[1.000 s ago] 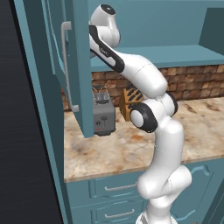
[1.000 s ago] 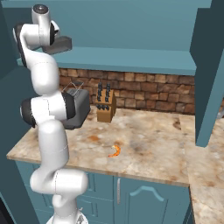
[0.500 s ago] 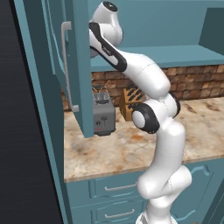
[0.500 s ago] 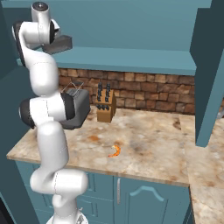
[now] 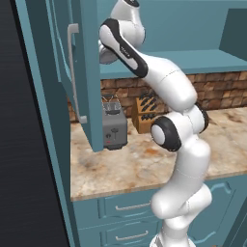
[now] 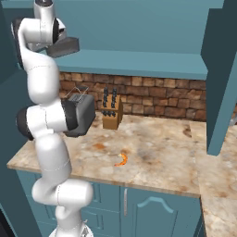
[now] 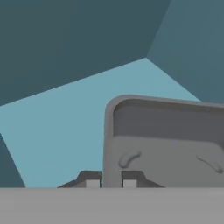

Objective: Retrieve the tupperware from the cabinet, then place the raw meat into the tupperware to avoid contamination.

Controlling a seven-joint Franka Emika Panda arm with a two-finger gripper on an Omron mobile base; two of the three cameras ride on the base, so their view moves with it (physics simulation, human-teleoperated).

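Straddling the tupperware (image 7: pixel 166 144) rim inside the cabinet (image 5: pixel 84 72), the gripper (image 7: pixel 111 180) was clamped on its near wall; the raw meat (image 6: pixel 121 160) lay on the counter (image 6: pixel 162 157).

No readable text in any view.
Nothing written, printed or numbered can be made out on the toaster (image 5: pixel 115 130), the knife block (image 6: pixel 111 114), the cabinet (image 5: pixel 84 72) or the tupperware (image 7: pixel 166 144); every one of these surfaces is plain.
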